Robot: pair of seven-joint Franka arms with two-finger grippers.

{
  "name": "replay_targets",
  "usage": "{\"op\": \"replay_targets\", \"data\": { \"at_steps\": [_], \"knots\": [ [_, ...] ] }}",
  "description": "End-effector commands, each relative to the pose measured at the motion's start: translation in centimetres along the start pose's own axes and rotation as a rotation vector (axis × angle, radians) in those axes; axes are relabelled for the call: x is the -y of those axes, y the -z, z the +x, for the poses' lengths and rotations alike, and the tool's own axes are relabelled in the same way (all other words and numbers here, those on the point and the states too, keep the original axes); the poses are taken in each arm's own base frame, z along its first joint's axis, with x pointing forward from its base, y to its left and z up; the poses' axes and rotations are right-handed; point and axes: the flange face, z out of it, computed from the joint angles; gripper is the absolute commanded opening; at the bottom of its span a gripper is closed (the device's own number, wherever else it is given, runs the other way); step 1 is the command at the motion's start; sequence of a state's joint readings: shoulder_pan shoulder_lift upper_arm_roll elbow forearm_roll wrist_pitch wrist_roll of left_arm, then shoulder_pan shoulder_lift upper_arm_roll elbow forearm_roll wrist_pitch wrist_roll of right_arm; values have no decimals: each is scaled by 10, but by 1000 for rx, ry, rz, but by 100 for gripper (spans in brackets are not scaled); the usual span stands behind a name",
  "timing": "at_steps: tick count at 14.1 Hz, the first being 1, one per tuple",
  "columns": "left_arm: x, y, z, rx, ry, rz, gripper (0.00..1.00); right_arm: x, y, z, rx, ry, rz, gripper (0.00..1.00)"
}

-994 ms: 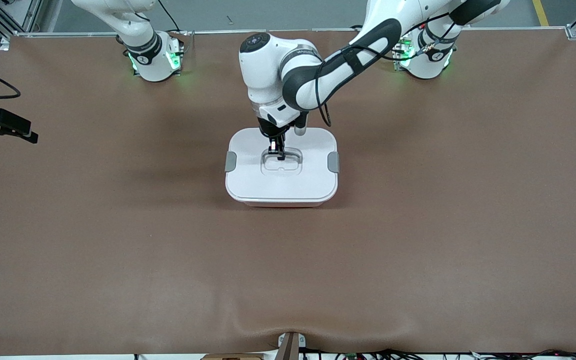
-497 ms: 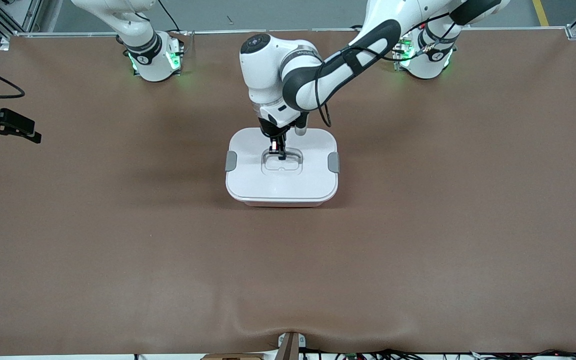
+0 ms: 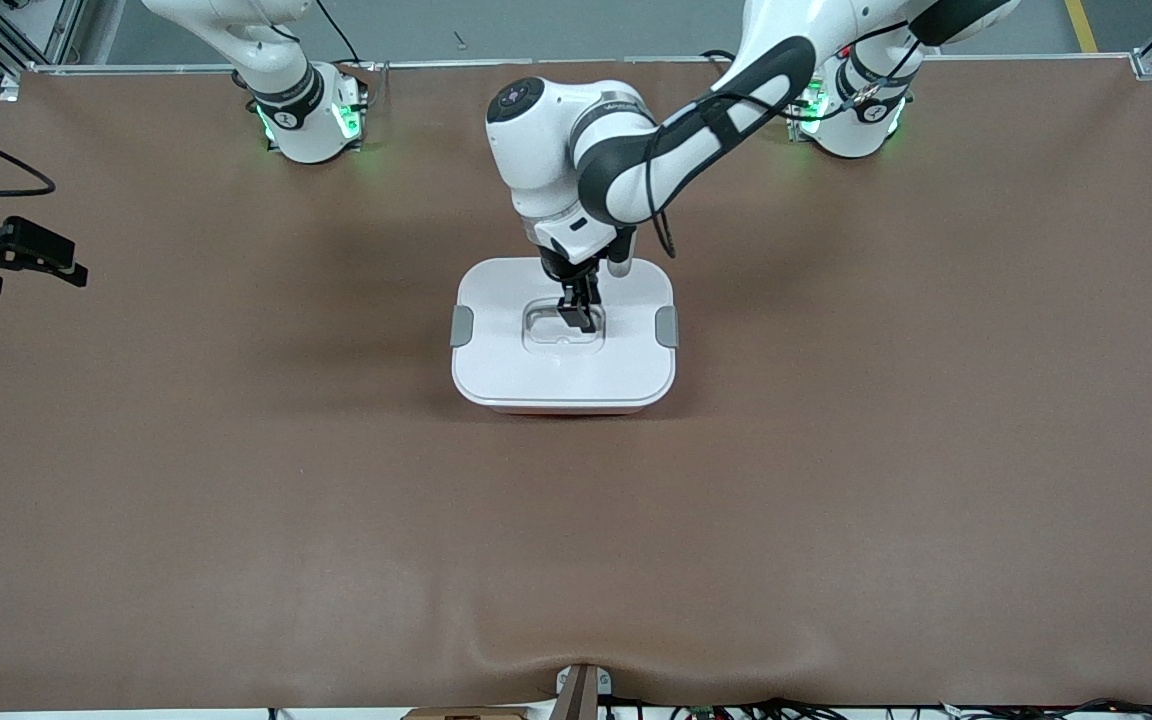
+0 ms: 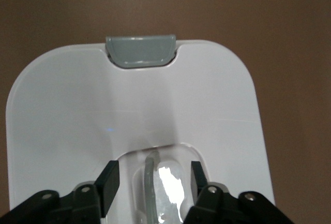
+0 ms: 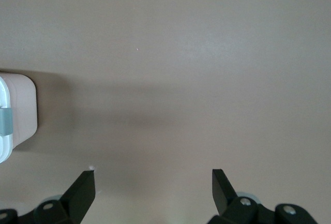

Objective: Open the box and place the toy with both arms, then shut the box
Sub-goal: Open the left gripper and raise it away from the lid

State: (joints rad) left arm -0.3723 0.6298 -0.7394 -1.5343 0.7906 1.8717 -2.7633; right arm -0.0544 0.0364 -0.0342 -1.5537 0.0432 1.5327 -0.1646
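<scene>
1. the box (image 3: 563, 345) sat in the middle of the tabletop, a bit toward the edge where the arms stand, with its lid (image 4: 134, 110) on.
2. the left gripper (image 3: 577, 314) was over the lid's handle (image 4: 151, 182), fingers apart and holding nothing.
3. the right gripper (image 5: 153, 182) waited wide open over the bare tabletop (image 5: 207, 53) near the right arm's end.
4. no toy was in sight.
5. the lid looked smooth, stiff and light, so the handle seemed the best place to grab it.
6. the grey clips (image 3: 461, 325) looked small and slippery.

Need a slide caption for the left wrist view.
Left gripper open over the closed box's recessed handle.
</scene>
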Motion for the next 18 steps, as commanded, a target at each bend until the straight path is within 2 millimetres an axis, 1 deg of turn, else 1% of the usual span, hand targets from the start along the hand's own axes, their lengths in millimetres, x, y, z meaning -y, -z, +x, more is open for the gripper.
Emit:
{"op": "replay_targets", "data": {
  "at_steps": [1, 3, 4, 5, 6, 7, 8, 9, 10, 11, 12, 13, 16, 18],
  "knots": [
    [-20, 51, 48, 1, 92, 44, 100, 1, 1, -1, -1, 11, -18, 100],
    [-49, 76, 93, 33, 25, 94, 100, 4, -3, 1, 6, 17, -19, 100],
    [-63, 87, 115, 63, -11, 116, 100, 7, -3, 2, 5, 21, -21, 100],
    [-78, 98, 139, 108, -63, 143, 100, 6, -3, 2, 5, 18, -21, 100],
    [-94, 106, 164, 154, -124, 169, 100, 5, -2, 2, 3, 18, -21, 100],
    [-107, 113, 193, 188, -193, 195, 100, 3, -2, 2, 3, 14, -21, 100],
    [-118, 114, 230, 212, -255, 234, 100, 4, -4, 1, 9, -5, -20, 100],
    [-126, 111, 274, 252, -348, 276, 100, 6, -3, 2, 7, -73, -19, 100],
    [-134, 107, 311, 302, -453, 282, 100, 7, -4, 2, 8, -95, -19, 100],
    [-140, 100, 353, 322, -525, 291, 100, 7, -3, 2, 7, -88, -19, 100],
    [-142, 89, 392, 342, -614, 319, 100, 5, -3, 2, 5, -82, -19, 100],
    [-141, 84, 416, 371, -726, 326, 100, 2, -3, 2, 7, -72, -19, 100],
    [-132, 85, 477, 399, -960, 348, 100, -1, -7, 4, 13, -69, -19, 100],
    [-130, 93, 516, 412, -1093, 305, 100, -3, -9, 5, 14, -71, -19, 100]
  ]
}}
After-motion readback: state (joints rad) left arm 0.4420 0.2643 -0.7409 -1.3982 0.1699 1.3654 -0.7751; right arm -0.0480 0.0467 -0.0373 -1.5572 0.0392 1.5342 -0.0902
